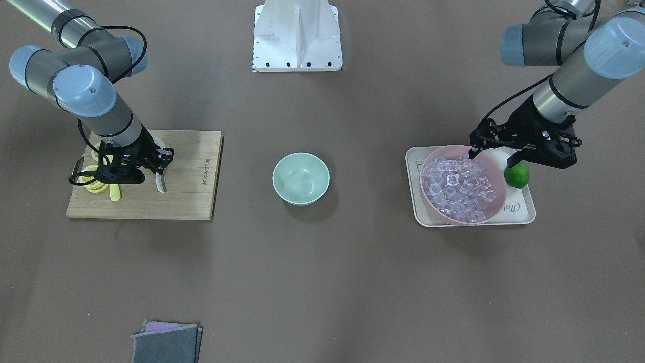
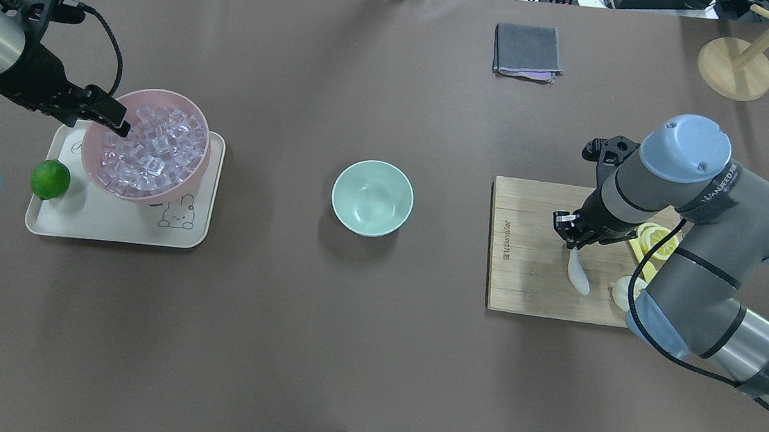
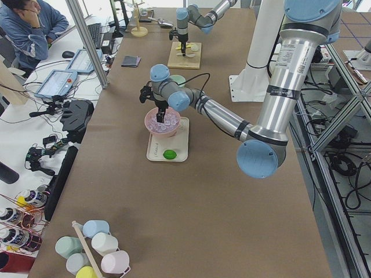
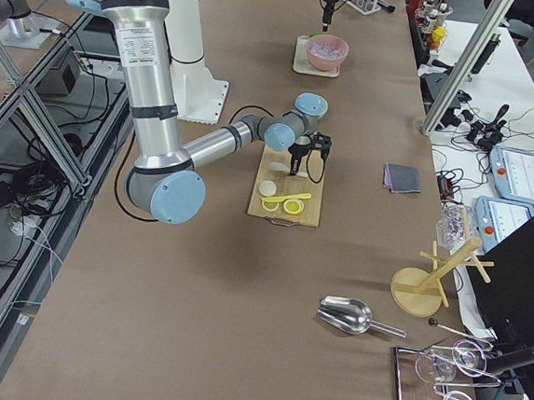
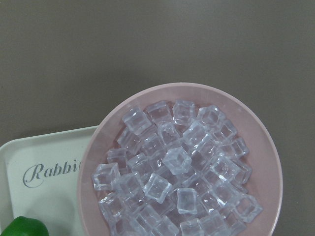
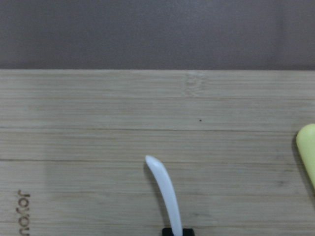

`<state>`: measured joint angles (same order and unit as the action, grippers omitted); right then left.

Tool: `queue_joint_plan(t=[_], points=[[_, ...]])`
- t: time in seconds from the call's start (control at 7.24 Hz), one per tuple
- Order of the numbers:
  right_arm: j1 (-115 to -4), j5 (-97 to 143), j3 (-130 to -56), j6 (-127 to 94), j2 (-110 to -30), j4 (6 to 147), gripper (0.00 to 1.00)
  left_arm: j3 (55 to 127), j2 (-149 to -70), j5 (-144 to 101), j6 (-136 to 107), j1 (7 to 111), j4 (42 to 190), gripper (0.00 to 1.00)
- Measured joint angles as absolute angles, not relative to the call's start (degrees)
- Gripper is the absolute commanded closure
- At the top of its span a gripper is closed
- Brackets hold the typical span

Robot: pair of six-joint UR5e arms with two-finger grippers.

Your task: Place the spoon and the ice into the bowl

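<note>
The white spoon [image 2: 579,269] lies on the wooden cutting board [image 2: 527,256] as my right gripper closes on it; the right wrist view shows its curved handle [image 6: 165,189]. In the front view the spoon [image 1: 160,182] shows below this gripper [image 1: 157,164]. The mint-green bowl [image 2: 372,197] [image 1: 301,178] stands empty at the table's middle. Many clear ice cubes [image 5: 177,162] [image 2: 150,147] fill the pink bowl [image 2: 93,166] [image 1: 496,206]. My left gripper [image 1: 493,156] [image 2: 106,115] hovers open and empty over that bowl's rim.
The pink bowl sits on a cream tray [image 2: 112,227] with a lime [image 2: 50,179] [image 1: 516,175]. Lemon slices [image 1: 93,182] and a yellow knife [image 1: 115,192] lie on the board under the right arm. A grey cloth [image 2: 525,51] lies at the far edge.
</note>
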<state>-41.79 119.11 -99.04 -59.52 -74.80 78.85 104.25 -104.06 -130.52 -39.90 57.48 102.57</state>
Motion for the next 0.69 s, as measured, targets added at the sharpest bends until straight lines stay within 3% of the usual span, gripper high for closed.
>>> queue_joint_plan(t=[0.28, 0.69], points=[[-41.98, 119.21, -99.30, -60.97, -73.66, 78.88, 1.00, 104.25, -104.05, -130.52, -39.90, 57.48, 102.62, 0.04], [-40.61, 117.85, -96.03, -79.02, -62.33, 78.93, 1.00, 104.40, -103.91, -127.96, -39.84, 56.87, 102.81, 0.04]])
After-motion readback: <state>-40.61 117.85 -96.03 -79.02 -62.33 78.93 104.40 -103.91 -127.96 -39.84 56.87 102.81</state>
